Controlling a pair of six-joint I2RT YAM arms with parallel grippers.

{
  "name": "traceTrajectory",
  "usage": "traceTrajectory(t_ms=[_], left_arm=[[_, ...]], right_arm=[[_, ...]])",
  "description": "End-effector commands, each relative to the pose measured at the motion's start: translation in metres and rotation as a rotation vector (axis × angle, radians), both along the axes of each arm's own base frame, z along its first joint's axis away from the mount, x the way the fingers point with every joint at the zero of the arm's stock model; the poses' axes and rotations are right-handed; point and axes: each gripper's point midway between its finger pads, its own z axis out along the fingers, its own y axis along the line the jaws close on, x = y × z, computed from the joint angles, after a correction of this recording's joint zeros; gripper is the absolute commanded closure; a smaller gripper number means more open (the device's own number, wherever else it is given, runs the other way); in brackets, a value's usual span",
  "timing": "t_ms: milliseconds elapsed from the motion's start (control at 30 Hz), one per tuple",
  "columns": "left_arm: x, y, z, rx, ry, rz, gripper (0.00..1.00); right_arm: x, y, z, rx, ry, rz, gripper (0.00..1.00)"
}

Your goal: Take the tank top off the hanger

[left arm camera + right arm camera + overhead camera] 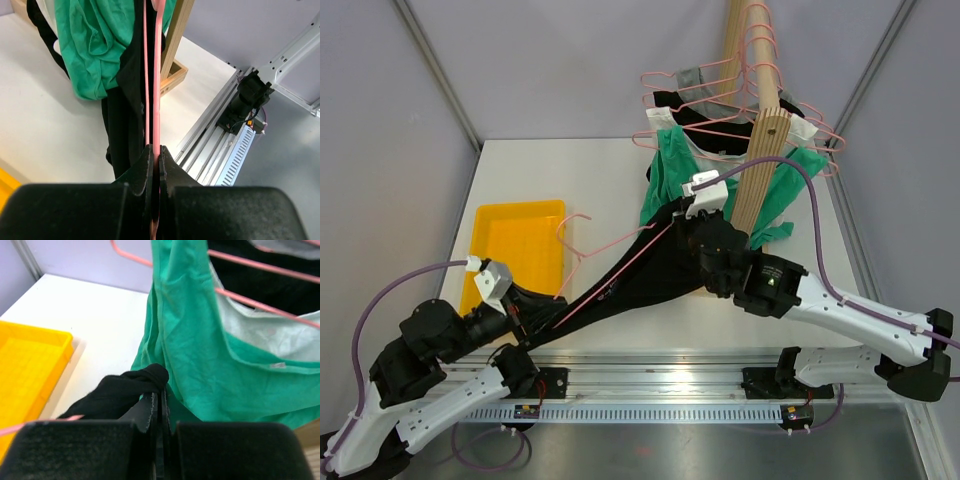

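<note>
Top external: left hand [520,318] clamps pink hanger [156,100]; right hand [692,222] pinches black tank top [650,280].

1. The top view looks down from above and behind the arm bases, far enough back to take in the whole table [570,170], the yellow tray [520,240] at left and the wooden rack [760,150] at far right.
2. The left wrist view sits right behind the left gripper [156,155], very near, facing along the pink hanger [157,75] toward the green shirt and the wooden rack.
3. The right wrist view sits right behind the right gripper [159,399], close to the green shirt [190,340], facing the table's far side.
4. All three share the green shirt and the black top [120,392]; the top and right wrist views also share the tray.
</note>
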Motion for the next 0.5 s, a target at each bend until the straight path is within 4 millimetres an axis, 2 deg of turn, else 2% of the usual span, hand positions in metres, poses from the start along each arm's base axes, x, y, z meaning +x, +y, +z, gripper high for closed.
traceTrajectory(t_ms=[0, 33, 333, 467], left_arm=[[-0.010, 0.007, 0.020, -0.047, -0.035, -0.017, 1.00], [-0.013, 0.008, 0.022, -0.056, -0.041, -0.032, 1.00], [-0.043, 0.026, 0.047, -0.135, -0.095, -0.103, 1.00], [-0.051, 0.033, 0.051, -0.142, -0.091, -0.114, 1.00]], right_arm=[[0.006, -0.018, 0.044, 0.050, -0.076, -0.084, 1.00], [0.009, -0.020, 0.047, 0.049, -0.078, -0.095, 1.00], [0.029, -0.012, 0.031, -0.037, -0.055, -0.138, 1.00], [0.032, -0.011, 0.025, -0.044, -0.045, -0.137, 1.00]])
